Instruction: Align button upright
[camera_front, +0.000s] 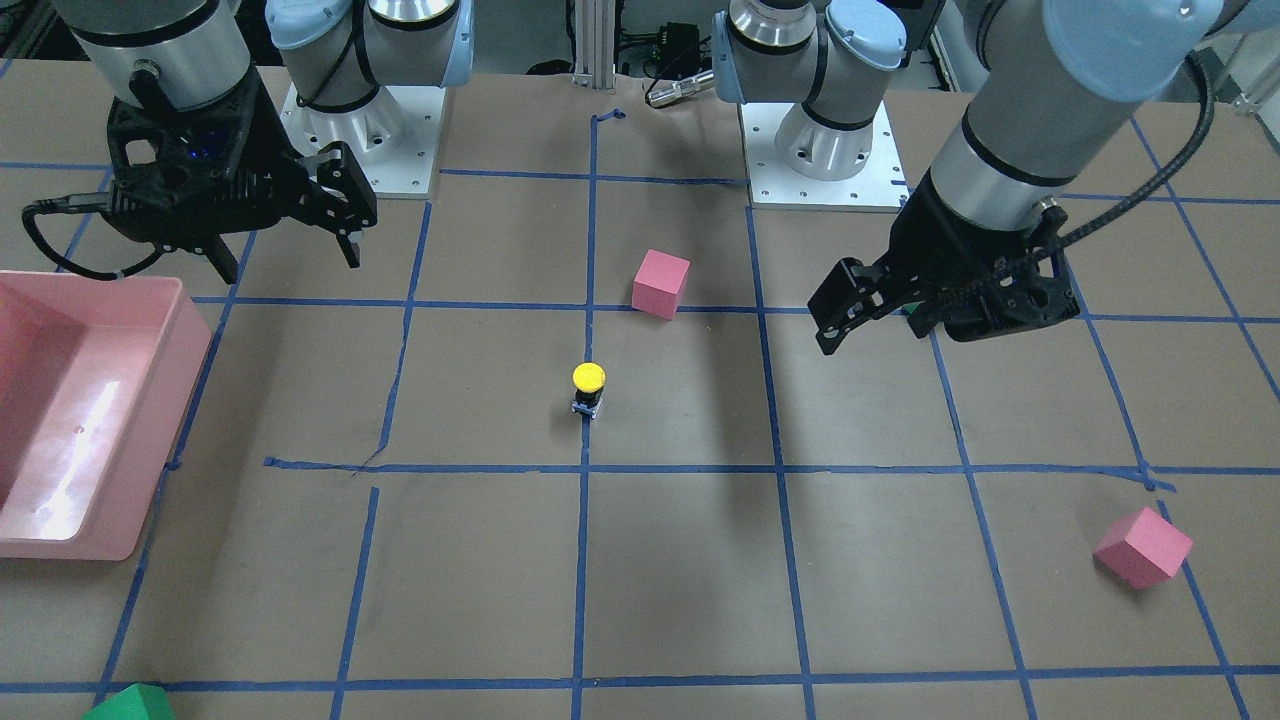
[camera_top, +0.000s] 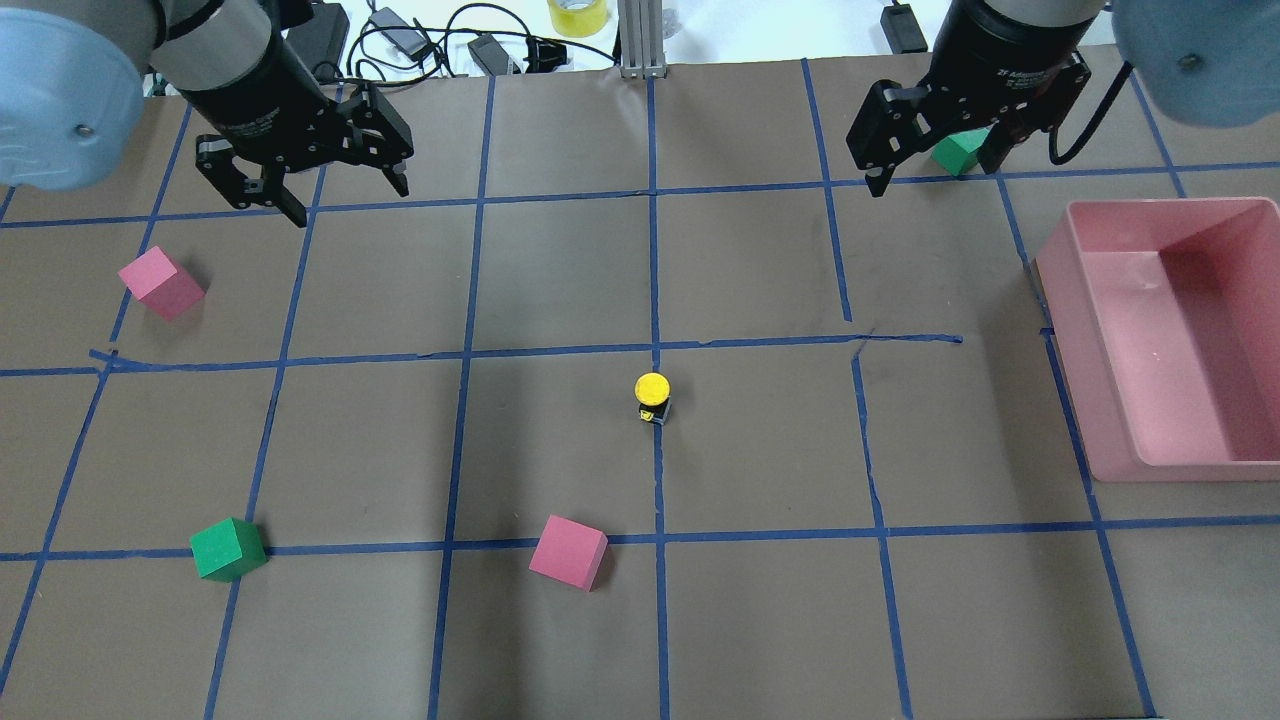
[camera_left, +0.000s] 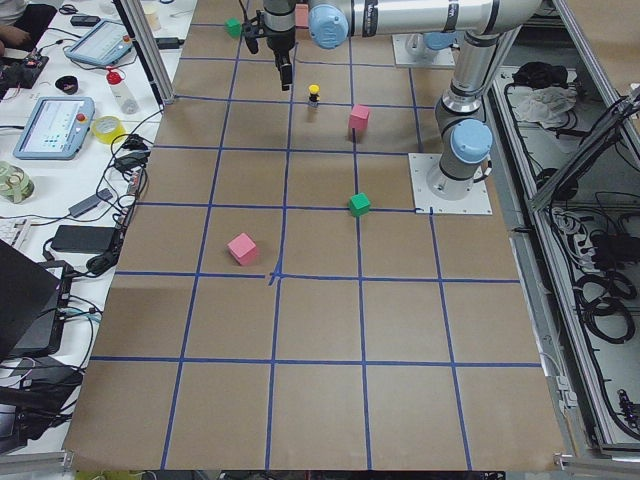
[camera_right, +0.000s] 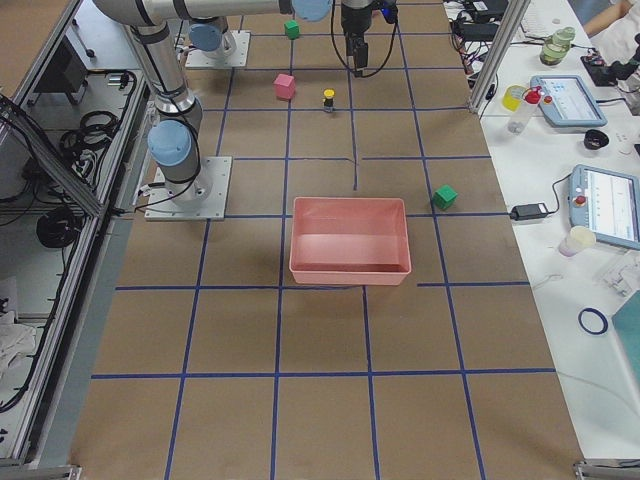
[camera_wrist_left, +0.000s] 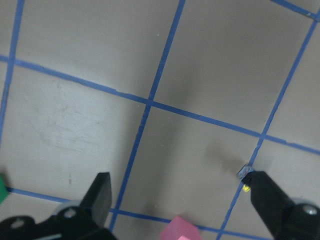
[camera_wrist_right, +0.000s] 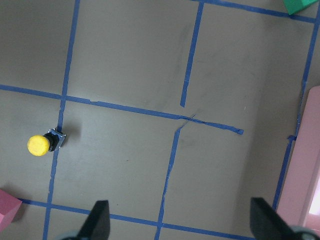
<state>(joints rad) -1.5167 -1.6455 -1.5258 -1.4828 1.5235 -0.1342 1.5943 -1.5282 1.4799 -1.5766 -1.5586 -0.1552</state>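
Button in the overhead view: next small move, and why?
Probably none on the button: it seems to stand upright already, yellow cap over its body, on a blue tape line. The left hand and right hand both hang open, well apart from it. I'd hold both clear and check uprightness in a side view.

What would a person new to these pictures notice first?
The button, yellow cap up, stands at the middle of the table on a blue tape line. A large pink bin sits at the robot's right. The left gripper and right gripper hang open and empty above the table.
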